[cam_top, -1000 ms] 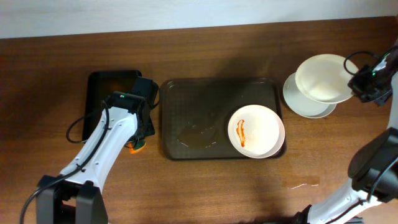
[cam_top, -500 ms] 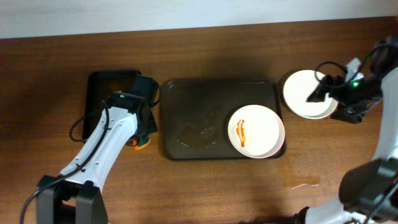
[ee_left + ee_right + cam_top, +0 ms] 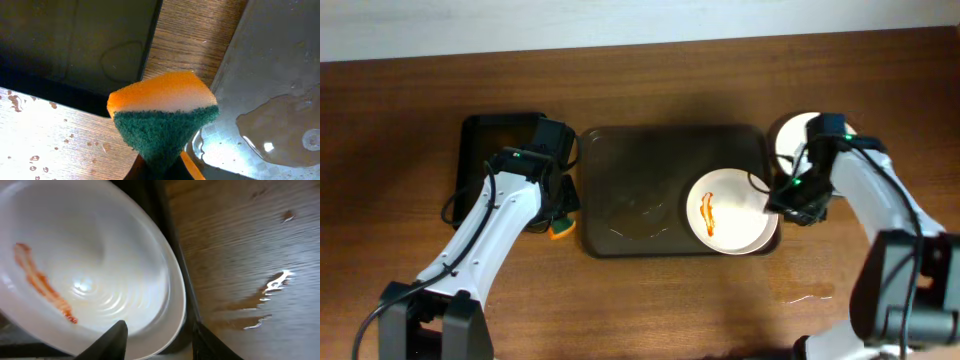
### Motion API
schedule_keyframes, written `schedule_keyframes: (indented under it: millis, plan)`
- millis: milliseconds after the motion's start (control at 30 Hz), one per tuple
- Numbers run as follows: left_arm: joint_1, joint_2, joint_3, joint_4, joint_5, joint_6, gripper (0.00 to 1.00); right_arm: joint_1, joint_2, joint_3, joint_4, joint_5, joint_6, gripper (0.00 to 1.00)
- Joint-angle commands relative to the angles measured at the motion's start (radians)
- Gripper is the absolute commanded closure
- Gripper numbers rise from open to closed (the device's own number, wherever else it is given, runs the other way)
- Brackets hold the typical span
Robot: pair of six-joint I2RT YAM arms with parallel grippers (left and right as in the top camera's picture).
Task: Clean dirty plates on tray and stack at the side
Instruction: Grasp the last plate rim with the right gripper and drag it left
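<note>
White stack of plates (image 3: pixel 790 140) on the table (image 3: pixel 650 70), just right of the far right corner of the tray (image 3: pixel 630 165); half hidden under the right arm (image 3: pixel 865 185), so number in the stack hard to tell. Smeared plate (image 3: pixel 735 212) at the near right end of the tray, its right edge covered from overhead by the right gripper (image 3: pixel 782 205). Seen from the right wrist only: jaws parted, straddling that plate's rim and the tray's rim, fingers (image 3: pixel 116 339) cut off at the bottom edge, contact unclear; wet sheen on the wood beyond. Left gripper (image 3: pixel 559 220) clamped on an orange-and-green sponge (image 3: pixel 560 232), between the small black tray (image 3: pixel 485 150) and the big one; its fingers mostly hidden behind the sponge from the left wrist. Puddle (image 3: pixel 280 120) on the tray floor, plain from the left wrist, faint from overhead.
</note>
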Motion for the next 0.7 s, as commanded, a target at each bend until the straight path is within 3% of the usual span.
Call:
schedule_keyframes:
  millis: [0, 533, 600, 667]
  plan:
    - [0.003, -0.003, -0.003, -0.002, 0.013, 0.016, 1.0, 0.018, 0.082, -0.007, 0.016, 0.036, 0.074, 0.57]
    - [0.003, -0.003, -0.003, 0.007, 0.013, 0.053, 1.0, 0.146, 0.114, -0.019, 0.056, 0.045, 0.127, 0.57]
    - [0.003, -0.003, -0.003, 0.006, 0.013, 0.053, 1.0, 0.145, 0.114, 0.01, 0.022, 0.045, 0.127, 0.57]
    - [0.003, -0.003, -0.003, 0.006, 0.013, 0.053, 1.0, 0.146, 0.113, 0.088, -0.066, 0.045, 0.127, 0.64]
